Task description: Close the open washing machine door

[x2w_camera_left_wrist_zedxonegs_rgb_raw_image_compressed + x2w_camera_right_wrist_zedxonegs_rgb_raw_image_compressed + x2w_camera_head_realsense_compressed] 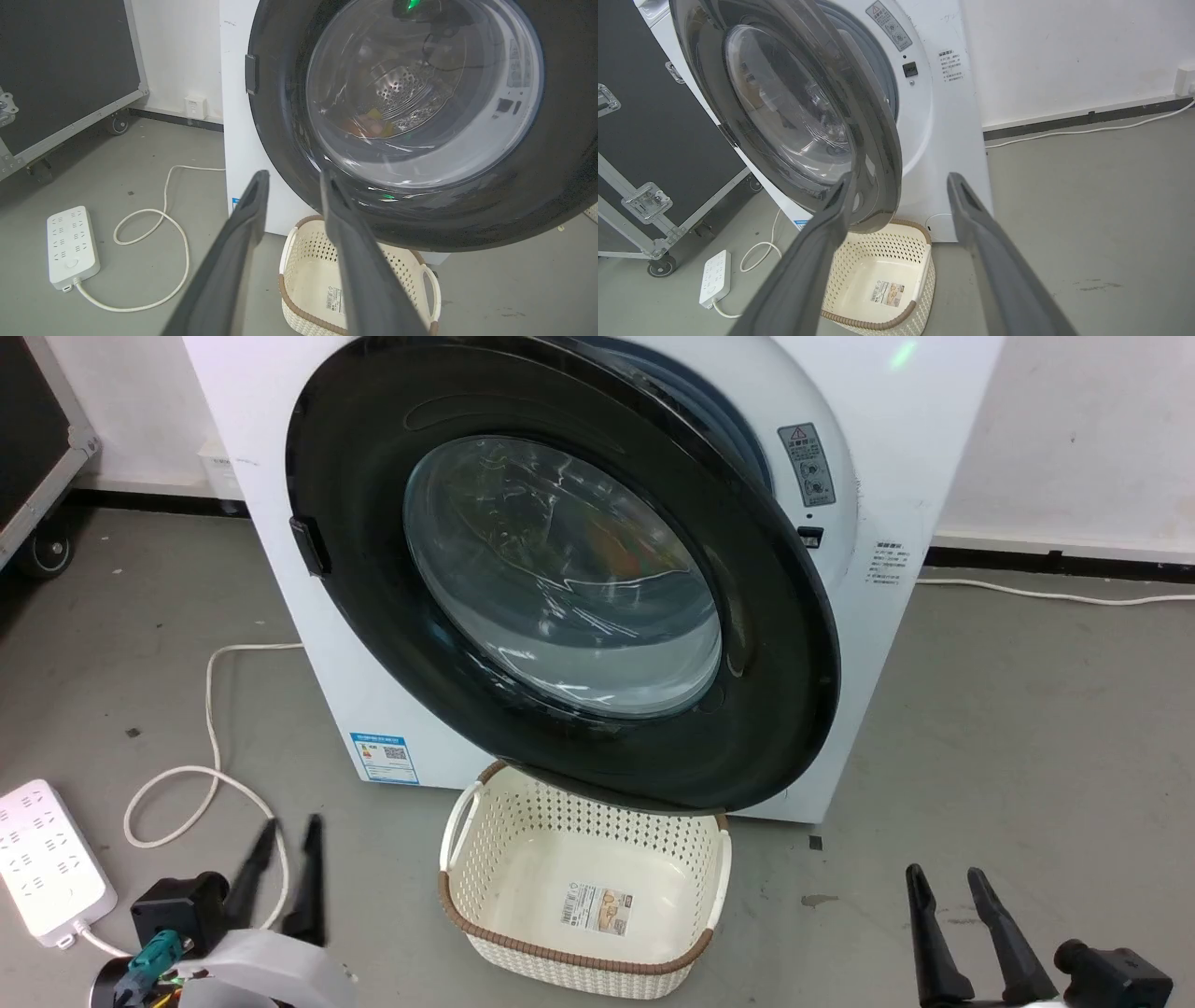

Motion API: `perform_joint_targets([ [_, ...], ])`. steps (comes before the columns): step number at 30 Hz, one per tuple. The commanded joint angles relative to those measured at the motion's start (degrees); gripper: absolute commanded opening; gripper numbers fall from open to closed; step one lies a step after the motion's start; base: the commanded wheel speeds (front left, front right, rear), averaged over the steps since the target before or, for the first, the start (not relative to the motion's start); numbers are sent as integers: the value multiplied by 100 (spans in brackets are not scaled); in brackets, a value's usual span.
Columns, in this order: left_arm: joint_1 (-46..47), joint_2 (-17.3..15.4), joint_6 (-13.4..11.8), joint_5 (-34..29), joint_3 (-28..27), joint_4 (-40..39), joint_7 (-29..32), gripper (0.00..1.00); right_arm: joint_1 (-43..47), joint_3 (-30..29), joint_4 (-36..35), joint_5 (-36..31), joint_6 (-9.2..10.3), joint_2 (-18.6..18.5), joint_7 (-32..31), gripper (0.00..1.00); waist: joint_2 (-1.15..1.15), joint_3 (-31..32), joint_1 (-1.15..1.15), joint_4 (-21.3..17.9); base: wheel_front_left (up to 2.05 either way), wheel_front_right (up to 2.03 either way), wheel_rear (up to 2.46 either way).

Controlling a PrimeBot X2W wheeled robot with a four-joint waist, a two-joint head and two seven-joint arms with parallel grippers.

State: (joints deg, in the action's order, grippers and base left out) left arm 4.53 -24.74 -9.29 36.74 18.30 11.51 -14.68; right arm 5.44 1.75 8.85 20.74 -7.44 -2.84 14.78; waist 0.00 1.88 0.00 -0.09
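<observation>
Your left gripper (291, 823) sits low at the left, fingers parted by a narrow gap and nothing between them. It's above the grey floor (1008, 728), touching nothing. Your right gripper (945, 874) is low at the right, spread a little wider and just as empty.

Look up between the two: there's the washing machine door (373, 644), well apart from both grippers, up and to the right of your left one, up and to the left of your right one. It's ajar. Its left side sits at the front of the washing machine (896, 448), and its right edge stands off, so a gap shows there.

Through the glass in the left wrist view you can see the perforated steel drum (406, 93) with something orange and yellow (371, 122) low inside; I can't tell what.

On the floor under the door's lower rim is the cream perforated basket (560, 975). It holds nothing loose, just a label (597, 908) on its bottom.

Just beside your left gripper lie a white power strip (47, 859) and its looping cable (210, 709).
</observation>
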Motion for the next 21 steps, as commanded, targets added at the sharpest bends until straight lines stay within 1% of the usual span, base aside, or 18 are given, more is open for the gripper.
perform_joint_targets([
  [1,-2,-5,-35,-62,16,-24,-31,100,31,10,21,12,-5,-4,22,100,0,-4,0,6,0,0,0],
  [7,-20,5,-104,-137,-25,-162,-31,100,-9,-11,60,3,-5,-4,22,100,0,-23,0,27,0,0,0],
  [8,-32,8,-111,-153,-35,-184,-31,100,-19,-13,73,0,-5,-4,22,79,0,-27,0,30,0,0,0],
  [9,-44,15,-121,-171,-48,-209,-31,100,-33,-21,86,1,-5,-4,22,35,0,-31,0,33,0,0,0],
  [10,-56,27,-131,-185,-67,-236,-31,100,-49,-29,104,7,-5,-4,22,0,0,-35,0,36,0,0,0],
  [16,-131,115,-136,-247,-191,-361,-31,100,-414,-11,170,-97,-5,-4,-10,0,0,-95,0,47,0,0,0],
  [21,-152,173,-102,-305,-273,-456,-31,100,-1063,358,281,-162,-5,-4,-288,0,0,-224,0,98,0,0,0],
])
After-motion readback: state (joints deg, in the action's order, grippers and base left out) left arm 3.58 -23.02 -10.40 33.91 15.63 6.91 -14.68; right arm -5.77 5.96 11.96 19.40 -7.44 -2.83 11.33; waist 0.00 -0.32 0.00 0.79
